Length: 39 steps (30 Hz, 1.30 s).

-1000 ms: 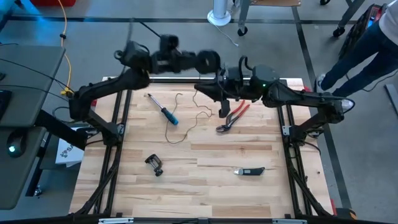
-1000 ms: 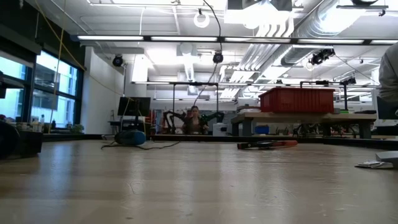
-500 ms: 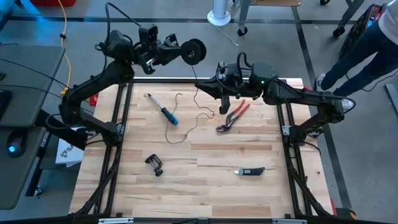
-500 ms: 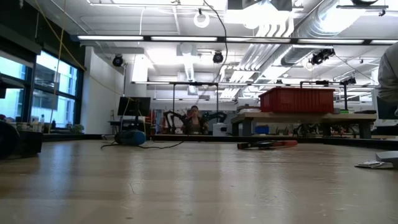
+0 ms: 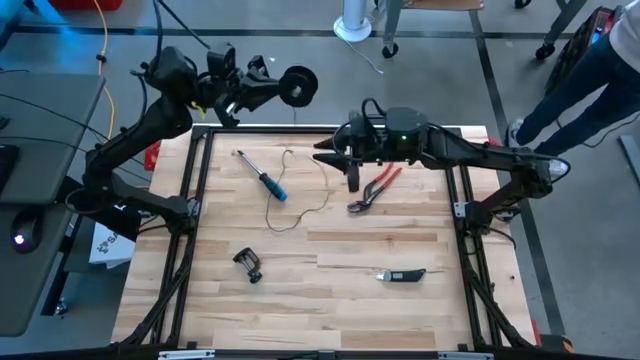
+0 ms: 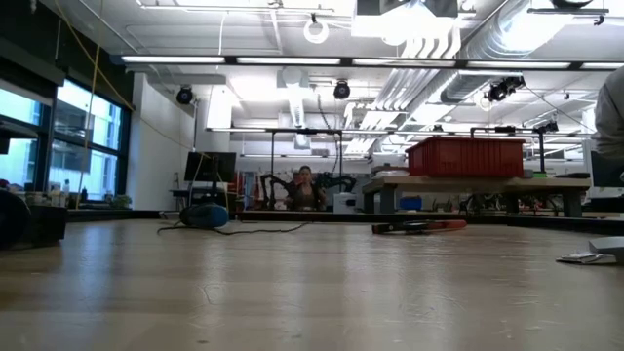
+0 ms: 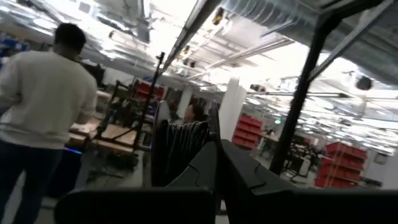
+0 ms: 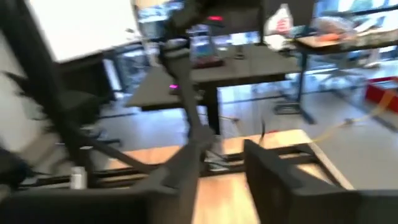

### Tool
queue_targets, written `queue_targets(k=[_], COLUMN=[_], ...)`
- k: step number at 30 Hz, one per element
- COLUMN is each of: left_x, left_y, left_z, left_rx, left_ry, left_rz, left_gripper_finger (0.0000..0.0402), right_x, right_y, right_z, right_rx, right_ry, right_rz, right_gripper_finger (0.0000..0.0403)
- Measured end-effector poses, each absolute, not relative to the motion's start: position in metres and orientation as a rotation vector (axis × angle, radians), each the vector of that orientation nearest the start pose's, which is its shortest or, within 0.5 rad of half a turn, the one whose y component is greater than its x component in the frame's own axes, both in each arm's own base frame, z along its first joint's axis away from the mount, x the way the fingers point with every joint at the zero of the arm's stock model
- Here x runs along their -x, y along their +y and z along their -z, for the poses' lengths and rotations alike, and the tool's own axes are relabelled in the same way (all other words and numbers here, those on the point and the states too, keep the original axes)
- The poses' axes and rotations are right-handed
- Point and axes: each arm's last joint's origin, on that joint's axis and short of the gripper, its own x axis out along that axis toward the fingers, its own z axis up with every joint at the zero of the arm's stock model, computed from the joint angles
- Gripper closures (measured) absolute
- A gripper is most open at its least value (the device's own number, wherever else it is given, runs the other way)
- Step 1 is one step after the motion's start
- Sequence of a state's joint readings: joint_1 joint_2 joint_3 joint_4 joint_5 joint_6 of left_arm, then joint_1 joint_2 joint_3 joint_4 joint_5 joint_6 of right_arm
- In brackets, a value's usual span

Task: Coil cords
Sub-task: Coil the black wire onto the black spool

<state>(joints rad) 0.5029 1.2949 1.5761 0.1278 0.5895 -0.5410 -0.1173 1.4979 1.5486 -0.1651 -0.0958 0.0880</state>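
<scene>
Small round black reel (image 5: 298, 86) sat clamped in the left gripper (image 5: 270, 88), held high beyond the far edge of the light wooden slatted surface (image 5: 330, 290). Over the last second the left arm had swung the reel outward and leftward, away from where it had hung close to the right arm. In the left wrist view the reel (image 7: 180, 152) showed dark windings pinched between the gripper's dark fingers (image 7: 239, 174).

Hair-thin light tan wire-like cord (image 5: 305, 195) lay slack in loose wiggles across the far-middle of the surface, one end near the blue-handled screwdriver (image 5: 262, 177), the other running up toward the right gripper (image 5: 352, 176). The cord joined the reel.

Right gripper pointed sideways, well above the red-handled pliers (image 5: 376, 187). Its jaws, clenched a second ago, had parted; the right wrist view showed the two fingers (image 8: 186, 155) standing apart with nothing visibly between them. Judgement: the cord end had been let go, or the gripper was resetting for a fresh pinch.

Meaning for the task: most of the cord remained unwound on the surface, so coiling looked early. Next likely need: re-pinch the cord and feed it to the reel. Risk: so fine a strand slipping unnoticed.

Also on the surface: small black clamp (image 5: 249, 265), dark folding utility knife (image 5: 402, 275), both well apart from the cord.
</scene>
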Motion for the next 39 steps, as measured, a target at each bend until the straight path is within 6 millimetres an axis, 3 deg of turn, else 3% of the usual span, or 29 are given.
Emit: queue_targets(k=[4, 7, 16, 20, 33, 35, 39], left_x=[-0.230, -0.231, -0.233, -0.234, -0.234, -0.234, -0.234], left_y=[0.102, 0.097, 0.094, 0.094, 0.094, 0.094, 0.094], left_z=[-0.522, -0.524, -0.524, -0.524, -0.524, -0.524, -0.524], left_rx=[0.317, 0.313, 0.320, 0.313, 0.330, 0.331, 0.334], left_ry=[-0.351, -0.373, -0.389, -0.387, -0.384, -0.384, -0.382], left_rz=[0.167, 0.175, 0.160, 0.158, 0.164, 0.164, 0.167], left_gripper_finger=[0.0400, 0.0400, 0.0401, 0.0401, 0.0401, 0.0401, 0.0401], right_x=[-0.343, -0.351, -0.377, -0.383, -0.386, -0.386, -0.386], right_y=[-0.037, -0.038, -0.041, -0.041, -0.043, -0.043, -0.044], right_z=[-0.422, -0.416, -0.398, -0.389, -0.389, -0.389, -0.390], right_rx=[-0.029, 0.008, -0.001, 0.005, -0.001, -0.001, -0.038], right_ry=[0.124, 0.132, 0.111, 0.145, 0.122, 0.121, 0.106], right_rz=[0.122, 0.177, 0.187, 0.187, 0.233, 0.233, 0.237], right_gripper_finger=[0.0191, 0.0152, 0.0140, 0.0174, 0.0390, 0.0394, 0.0360])
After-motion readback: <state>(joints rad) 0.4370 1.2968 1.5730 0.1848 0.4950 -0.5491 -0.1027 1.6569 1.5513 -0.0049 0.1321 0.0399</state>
